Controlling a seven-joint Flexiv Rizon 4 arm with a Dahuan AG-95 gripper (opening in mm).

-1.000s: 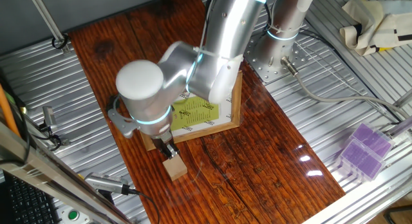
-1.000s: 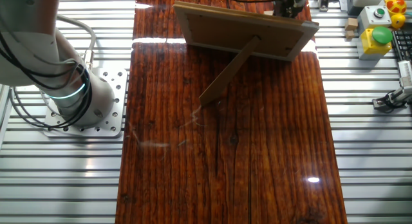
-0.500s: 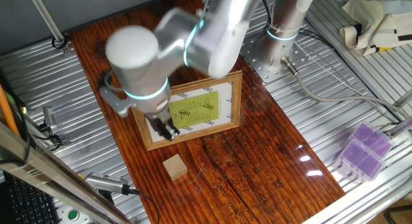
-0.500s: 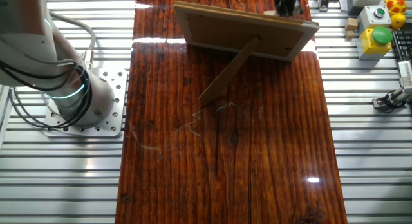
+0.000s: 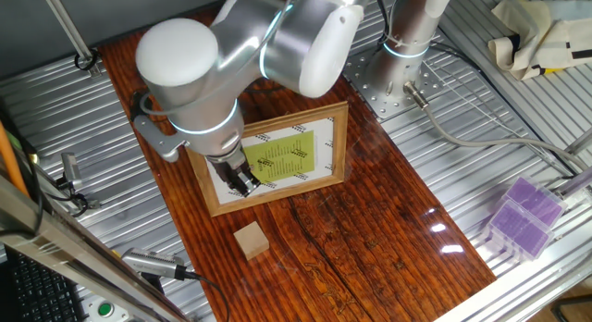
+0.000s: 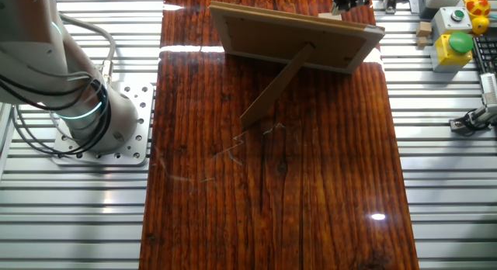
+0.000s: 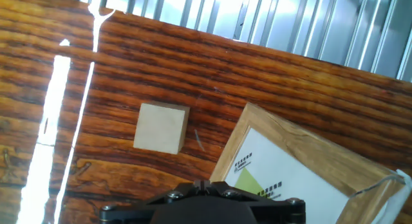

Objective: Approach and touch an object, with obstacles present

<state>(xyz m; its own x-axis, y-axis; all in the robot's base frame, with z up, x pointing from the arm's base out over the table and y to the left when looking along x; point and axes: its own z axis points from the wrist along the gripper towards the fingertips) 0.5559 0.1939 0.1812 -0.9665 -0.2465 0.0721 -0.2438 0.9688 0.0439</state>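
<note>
The small tan wooden cube (image 5: 251,240) lies alone on the dark wooden board, in front of the picture frame. In the hand view the cube (image 7: 161,127) sits left of the frame's corner. The wooden picture frame (image 5: 277,158) with a white mat and a yellow-green sheet stands propped on the board. The other fixed view shows the frame's back (image 6: 295,37) and its stand. My gripper (image 5: 244,184) hangs above the frame's lower left part, up and away from the cube. Its fingers look pressed together and hold nothing. In the hand view only the gripper's tips (image 7: 206,184) show.
A purple ridged box (image 5: 523,214) lies on the metal slats at the right. The arm's base (image 5: 400,77) stands behind the frame. A yellow box with a green button (image 6: 454,41) and cables sit beside the board. Tools lie on the slats at the left (image 5: 69,179).
My gripper was down at the cube a second ago. It has risen over the frame's lower left part. The cube stays where it was.
</note>
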